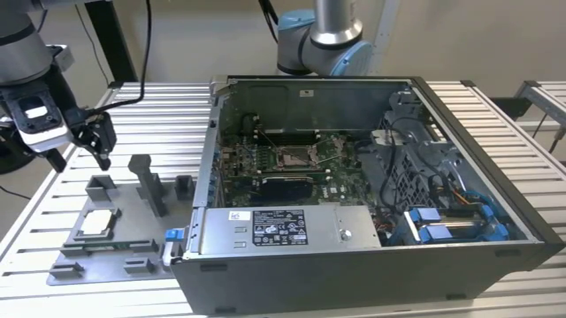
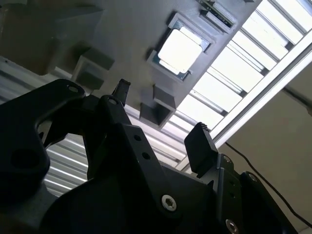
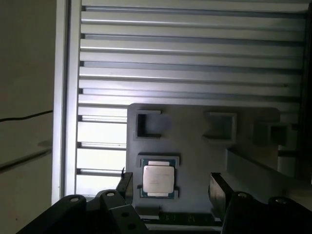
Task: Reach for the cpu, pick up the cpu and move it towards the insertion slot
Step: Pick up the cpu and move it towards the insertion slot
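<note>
Black fingers (image 3: 218,190) of the end effector (image 3: 170,186) stand spread and empty above the cpu (image 3: 158,179), nested in its grey fixture (image 3: 204,161) below them, seemingly so they can straddle it.

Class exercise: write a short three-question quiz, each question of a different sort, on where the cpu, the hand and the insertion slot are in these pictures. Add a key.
1. Missing word: the insertion slot sits on the green board inside the open computer ____.
2. True or false: the hand is shut on the cpu.
3. Pick one. The cpu lies: A) in the insertion slot; B) on the grey fixture plate; C) clamped between the hand's fingers.

Key:
1. case.
2. False: the hand is open and empty, apart from the cpu.
3. B.
</note>
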Robot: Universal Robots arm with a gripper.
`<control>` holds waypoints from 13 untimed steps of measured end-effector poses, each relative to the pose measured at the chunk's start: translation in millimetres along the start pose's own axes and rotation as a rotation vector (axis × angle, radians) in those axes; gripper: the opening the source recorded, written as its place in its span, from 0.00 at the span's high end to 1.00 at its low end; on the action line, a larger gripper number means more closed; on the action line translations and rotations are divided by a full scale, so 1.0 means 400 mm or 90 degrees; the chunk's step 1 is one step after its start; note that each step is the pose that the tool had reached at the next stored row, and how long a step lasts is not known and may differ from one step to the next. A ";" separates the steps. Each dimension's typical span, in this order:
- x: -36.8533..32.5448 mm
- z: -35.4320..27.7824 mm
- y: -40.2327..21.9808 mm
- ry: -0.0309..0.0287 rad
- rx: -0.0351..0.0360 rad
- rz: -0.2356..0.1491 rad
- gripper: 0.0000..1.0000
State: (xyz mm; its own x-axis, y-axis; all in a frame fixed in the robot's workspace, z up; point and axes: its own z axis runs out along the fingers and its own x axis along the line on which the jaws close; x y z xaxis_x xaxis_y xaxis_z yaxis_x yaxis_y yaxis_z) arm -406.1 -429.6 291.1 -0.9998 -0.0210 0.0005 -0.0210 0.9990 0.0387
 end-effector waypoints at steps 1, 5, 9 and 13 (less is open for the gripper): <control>0.000 0.002 0.000 0.0000 0.0000 0.000 0.00; 0.000 0.009 -0.003 0.0000 0.0000 0.002 0.00; 0.001 0.015 -0.011 -0.0002 -0.0001 0.002 0.00; 0.002 0.016 -0.012 0.0000 0.0000 0.003 0.00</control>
State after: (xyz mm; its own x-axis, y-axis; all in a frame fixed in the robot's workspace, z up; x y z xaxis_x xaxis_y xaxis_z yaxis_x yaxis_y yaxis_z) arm -406.7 -434.1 284.4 -0.9999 -0.0169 0.0006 -0.0169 0.9991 0.0388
